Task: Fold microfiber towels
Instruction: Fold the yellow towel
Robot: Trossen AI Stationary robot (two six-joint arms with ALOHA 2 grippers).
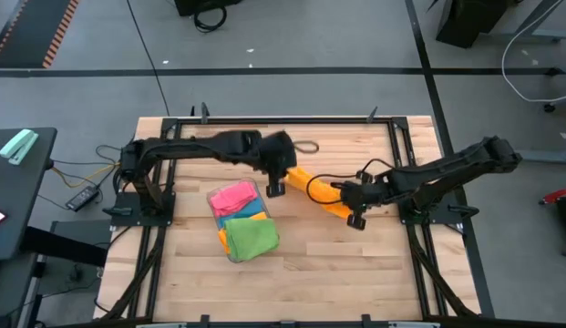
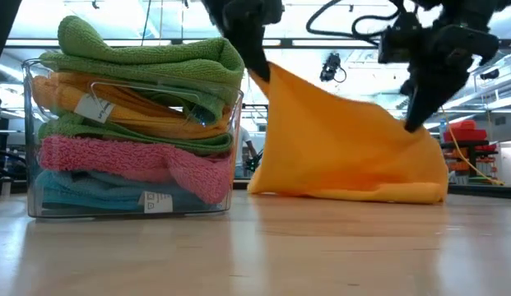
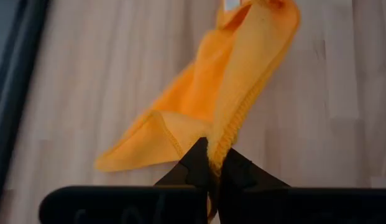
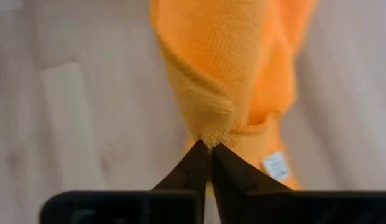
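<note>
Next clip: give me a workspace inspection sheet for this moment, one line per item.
Surface: pale wooden plank table, dark frame round it.
Job's things: orange microfiber towel hangs between both tools, lower edge on the table; folded green, orange, pink and blue towels stacked in the clear plastic tray.
Clutter: nothing seen.
Grippers: left tool shut on one orange towel edge; right tool shut on another.
Cables: black cable loops by the right arm; wires trail off the table's left side.
Surroundings: grey floor, black side table at left.
</note>
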